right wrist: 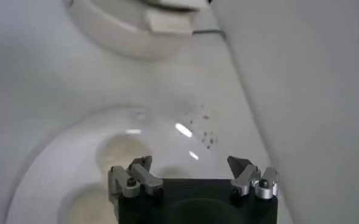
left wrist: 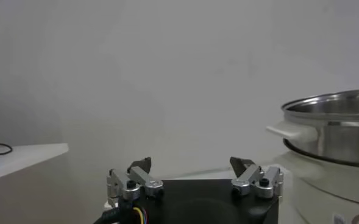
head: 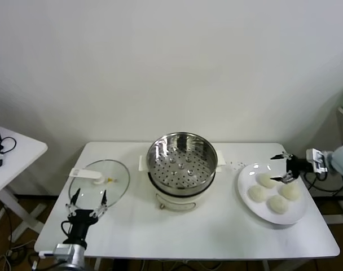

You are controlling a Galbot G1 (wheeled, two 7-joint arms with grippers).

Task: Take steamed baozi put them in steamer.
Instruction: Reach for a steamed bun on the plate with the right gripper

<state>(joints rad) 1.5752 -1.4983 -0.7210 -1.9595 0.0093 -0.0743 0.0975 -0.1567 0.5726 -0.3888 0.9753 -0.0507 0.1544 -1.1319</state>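
While the left gripper [head: 87,199] idles spread by the glass lid [head: 99,182], right gripper [head: 285,168] hangs unclenched over plate [head: 246,179] with four baozi [head: 266,180]; steamer [head: 181,161] unobstructed.

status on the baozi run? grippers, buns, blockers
Right gripper open over plate, four baozi untouched. Left gripper open, parked by glass lid. Steamer uncovered, empty.
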